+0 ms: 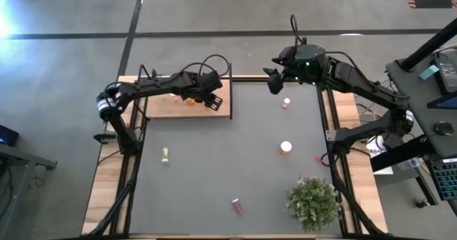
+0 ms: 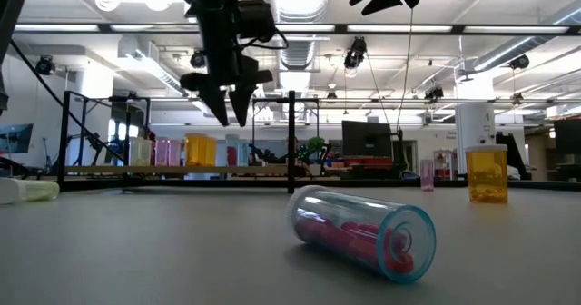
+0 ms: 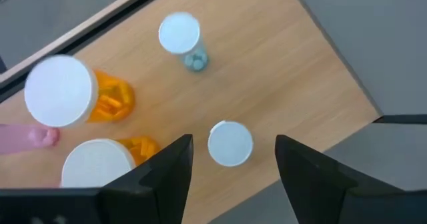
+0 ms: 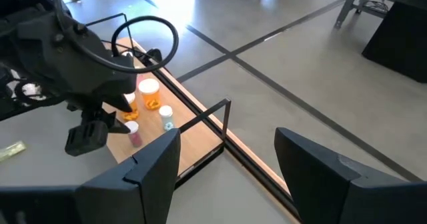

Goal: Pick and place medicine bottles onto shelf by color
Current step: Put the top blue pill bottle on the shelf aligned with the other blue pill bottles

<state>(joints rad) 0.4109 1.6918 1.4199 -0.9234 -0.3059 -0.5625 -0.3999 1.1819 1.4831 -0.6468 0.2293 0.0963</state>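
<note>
A white-capped bottle (image 3: 230,143) stands upright on the light-wood shelf (image 3: 287,71), directly below the left gripper (image 3: 233,167), whose fingers are spread apart and hold nothing; beyond it on the board stand a small clear bottle (image 3: 180,36) and two orange bottles (image 3: 73,94), with what seems a pink one (image 3: 23,137) at the edge of sight; the right gripper (image 1: 274,81) hangs open above the table's far edge, well off from an orange bottle (image 1: 285,148) and a pink bottle (image 1: 236,206) standing on the tabletop (image 1: 214,168).
</note>
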